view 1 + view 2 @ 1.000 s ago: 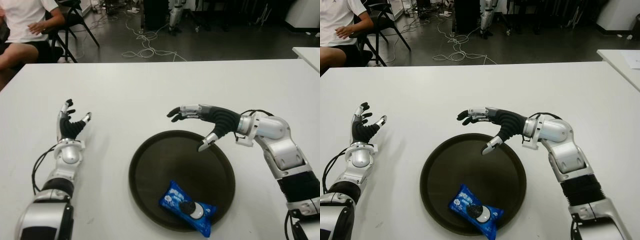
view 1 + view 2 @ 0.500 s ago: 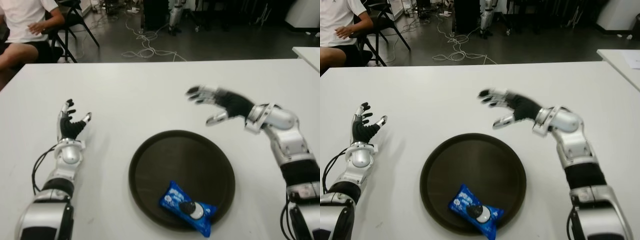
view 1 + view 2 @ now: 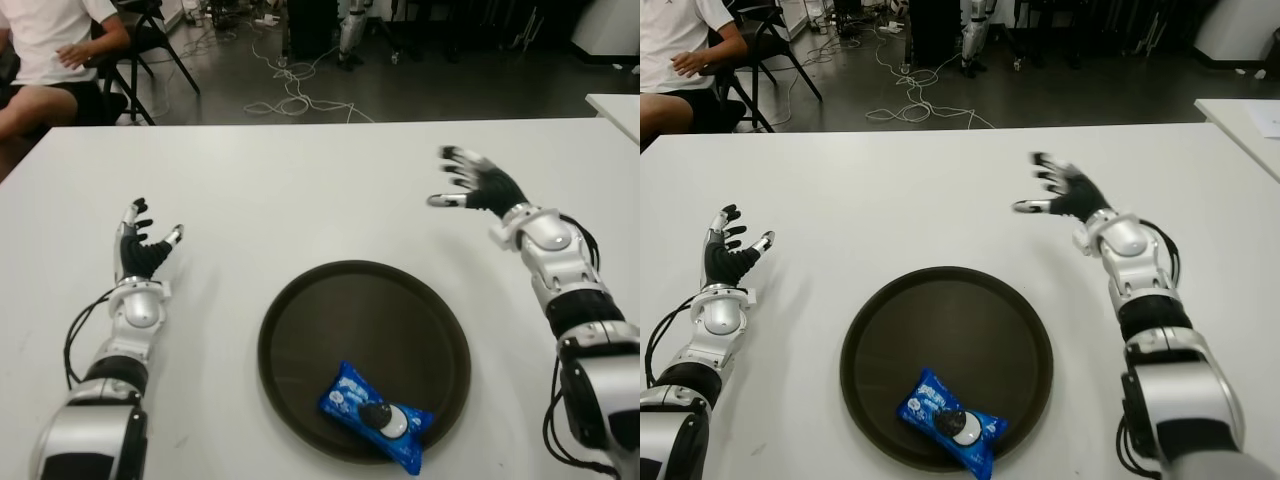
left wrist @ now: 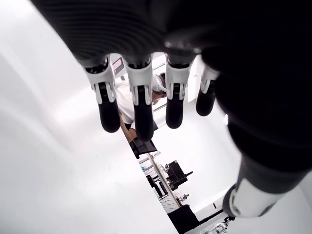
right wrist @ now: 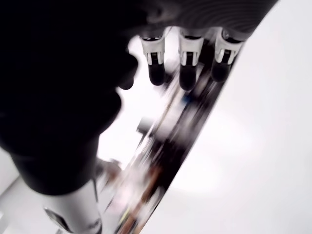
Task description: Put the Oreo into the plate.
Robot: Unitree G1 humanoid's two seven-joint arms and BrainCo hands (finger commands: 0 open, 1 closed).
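Left eye view shows the right hand (image 3: 472,185) above the white table (image 3: 300,180), beyond the plate's far right edge, fingers spread and holding nothing. The left hand (image 3: 140,250) shows left of the dark round plate (image 3: 300,320), also spread and empty. The blue Oreo pack (image 3: 378,417) lies inside the plate, near its front rim.

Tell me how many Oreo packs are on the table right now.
1. The blue Oreo pack lies inside the dark round plate, near its front edge. Neither the left hand nor the right hand holds anything, and no other pack shows on the white table.
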